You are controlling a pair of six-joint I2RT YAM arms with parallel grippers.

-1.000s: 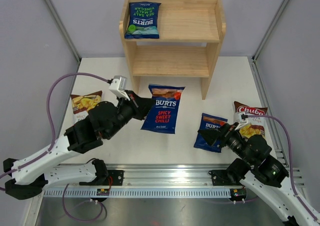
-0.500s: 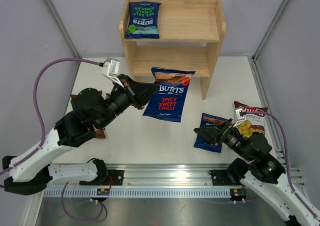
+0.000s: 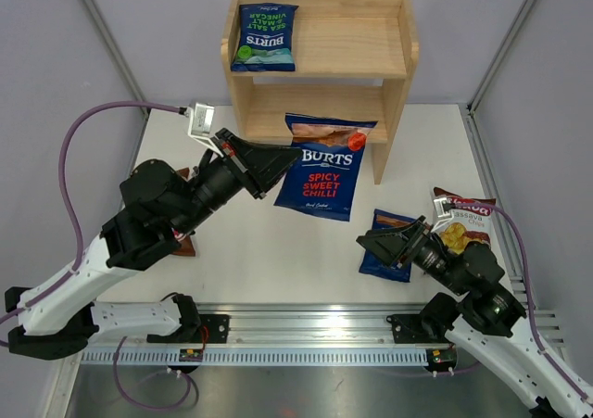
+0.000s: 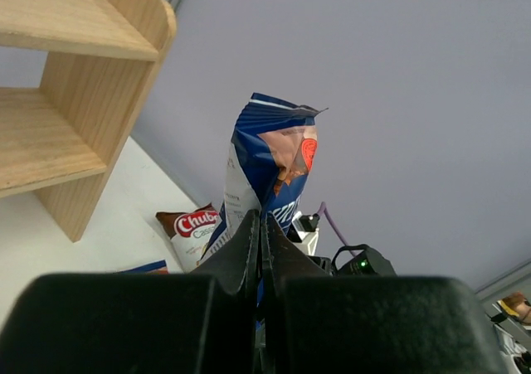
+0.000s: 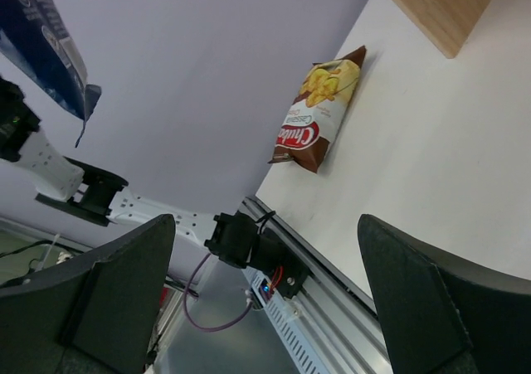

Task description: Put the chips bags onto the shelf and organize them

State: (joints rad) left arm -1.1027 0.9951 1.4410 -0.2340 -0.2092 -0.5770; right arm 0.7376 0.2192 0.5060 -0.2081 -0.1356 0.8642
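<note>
I have the left gripper [image 3: 278, 175] pressed tight on the left edge of the big "Spicy Sweet Chilli" bag [image 3: 324, 168]. From the top camera the bag spreads away from the fingertips toward 3 o'clock and is lifted off the table [image 3: 278, 260]. Its orange top overlaps the front edge of the shelf [image 3: 394, 43] at the lower tier, and I cannot tell whether they touch. In the left wrist view the two fingers meet with only the foil between them, and the bag stands up from them toward 12 o'clock.

The green-accented BURTS bag [image 3: 265, 36] lies flat on the top tier at its 9 o'clock end.

The right gripper [image 3: 366, 244] has its fingers spread wide with nothing between them. It hovers at the 9 o'clock edge of the small orange-topped BURTS bag [image 3: 391, 247], which lies flat on the table (the fingers cover part of it from above). One Chuba bag [image 3: 463, 219] lies just beside it toward 2 o'clock. The other Chuba bag [image 5: 319, 113] lies at the table's 9 o'clock side, mostly hidden under my left arm in the top view but clear in the right wrist camera.
</note>
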